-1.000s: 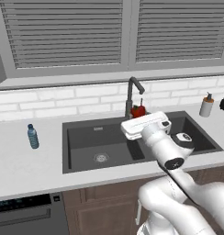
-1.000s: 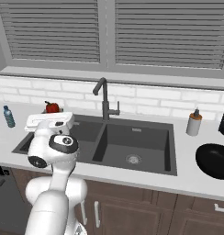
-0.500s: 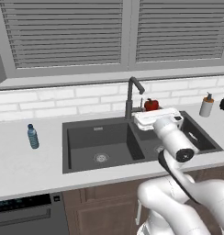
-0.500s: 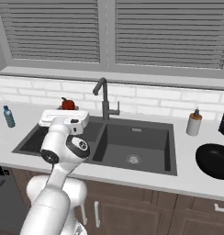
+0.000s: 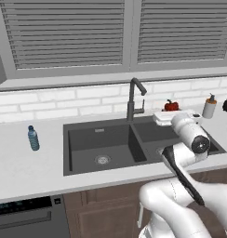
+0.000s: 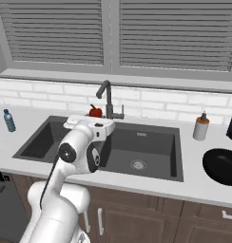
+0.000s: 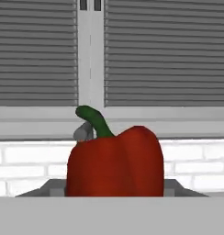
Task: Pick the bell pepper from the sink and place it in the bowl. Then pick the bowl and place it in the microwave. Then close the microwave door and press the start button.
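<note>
The bell pepper [image 7: 114,163] sits upright between your jaws, held above the sink [image 5: 106,148] near the faucet [image 5: 133,98]; in the right base view it shows red [image 6: 94,112] just behind the white hand, and in the left base view [image 5: 171,105] beyond the hand, against the brick backsplash. Your jaws stand fairly wide, closed on the pepper. The bowl [image 6: 222,166] rests on the counter [image 6: 198,182] right of the sink, well apart from the pepper. A soap dispenser [image 6: 200,127] stands behind the bowl. A water bottle [image 5: 33,138] stands on the counter left of the sink.
</note>
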Controlling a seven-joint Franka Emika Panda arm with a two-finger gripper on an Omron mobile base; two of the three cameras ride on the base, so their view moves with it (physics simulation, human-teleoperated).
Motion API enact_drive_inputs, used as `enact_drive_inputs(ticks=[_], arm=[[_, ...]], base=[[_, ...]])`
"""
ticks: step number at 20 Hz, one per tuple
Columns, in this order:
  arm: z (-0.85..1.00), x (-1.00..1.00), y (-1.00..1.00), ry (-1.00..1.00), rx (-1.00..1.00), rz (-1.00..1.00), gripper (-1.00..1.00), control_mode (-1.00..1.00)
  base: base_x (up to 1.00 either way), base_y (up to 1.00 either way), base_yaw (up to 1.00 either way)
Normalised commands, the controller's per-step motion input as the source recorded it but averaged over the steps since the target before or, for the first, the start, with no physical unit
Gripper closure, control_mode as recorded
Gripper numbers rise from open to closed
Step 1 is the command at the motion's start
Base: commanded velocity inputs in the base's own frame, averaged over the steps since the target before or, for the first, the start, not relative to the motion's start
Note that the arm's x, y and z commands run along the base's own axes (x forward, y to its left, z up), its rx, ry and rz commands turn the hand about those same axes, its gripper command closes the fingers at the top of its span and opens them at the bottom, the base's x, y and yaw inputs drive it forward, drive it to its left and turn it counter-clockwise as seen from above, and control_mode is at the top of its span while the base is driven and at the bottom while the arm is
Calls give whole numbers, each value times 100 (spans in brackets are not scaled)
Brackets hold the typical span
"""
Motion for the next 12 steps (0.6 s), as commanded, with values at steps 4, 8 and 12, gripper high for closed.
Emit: enact_drive_inputs(ticks=[4, 8, 12], arm=[[86, -60, -41, 38, 0, -16, 100, -100], [100, -74, -21, 2, 0, -12, 100, -100], [97, -62, -44, 30, 0, -21, 100, -100]], base=[[0, 0, 0], [0, 0, 0], [0, 0, 0]])
